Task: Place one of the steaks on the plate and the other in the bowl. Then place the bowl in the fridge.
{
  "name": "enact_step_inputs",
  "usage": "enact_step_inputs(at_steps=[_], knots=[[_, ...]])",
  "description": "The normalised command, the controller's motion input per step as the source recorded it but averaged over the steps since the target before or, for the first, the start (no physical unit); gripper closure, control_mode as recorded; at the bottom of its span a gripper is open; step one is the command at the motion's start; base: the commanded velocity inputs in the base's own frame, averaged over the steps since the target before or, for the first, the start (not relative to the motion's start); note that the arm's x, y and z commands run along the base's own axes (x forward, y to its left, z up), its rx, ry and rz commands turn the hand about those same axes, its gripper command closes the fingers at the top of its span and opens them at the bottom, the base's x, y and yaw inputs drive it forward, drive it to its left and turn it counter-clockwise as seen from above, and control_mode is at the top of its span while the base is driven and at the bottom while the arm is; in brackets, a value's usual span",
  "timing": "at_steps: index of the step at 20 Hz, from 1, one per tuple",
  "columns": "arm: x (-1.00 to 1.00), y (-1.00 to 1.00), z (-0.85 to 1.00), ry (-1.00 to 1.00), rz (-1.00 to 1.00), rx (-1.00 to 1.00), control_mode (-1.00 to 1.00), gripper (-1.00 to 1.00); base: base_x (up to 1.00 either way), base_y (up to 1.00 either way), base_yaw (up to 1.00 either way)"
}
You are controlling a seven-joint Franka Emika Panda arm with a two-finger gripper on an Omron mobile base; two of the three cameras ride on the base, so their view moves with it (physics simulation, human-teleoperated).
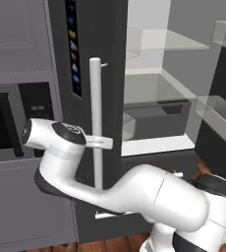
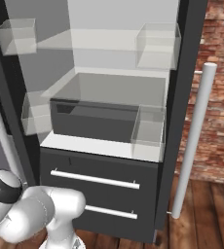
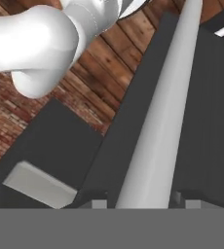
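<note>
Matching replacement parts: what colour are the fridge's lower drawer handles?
Silver drawer handles, clearest in the right base view.

I can't read any real text from here. The nearest thing to a sign is the icon panel (image 1: 74, 47) on the fridge (image 1: 110, 59), a narrow dark strip running down the door face just left of the long silver handle (image 1: 96, 123), carrying a column of small coloured pictograms too small for me to make out. On the microwave (image 1: 16, 123) at the left edge, a small dark display (image 1: 37, 107) shows pale characters, but they're blurred past reading.
</note>
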Motion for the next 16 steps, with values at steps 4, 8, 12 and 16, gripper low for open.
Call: enact_step_inputs(at_steps=[4, 8, 12, 16], knots=[[-0.16, 0.33, 0.0, 0.0, -0.08, 0.0, -1.0, -1.0, 0.0, 0.0, 0.0], [-0.08, 0.04, 0.0, 0.0, -0.06, 0.0, -1.0, -1.0, 0.0, 0.0, 0.0], [-0.1, 0.13, 0.0, -0.02, -0.01, 0.0, -1.0, -1.0, 0.0, 0.0, 0.0], [-0.24, 0.5, -0.2, -0.14, 0.0, 0.0, -1.0, -1.0, 0.0, 0.0, 0.0]])
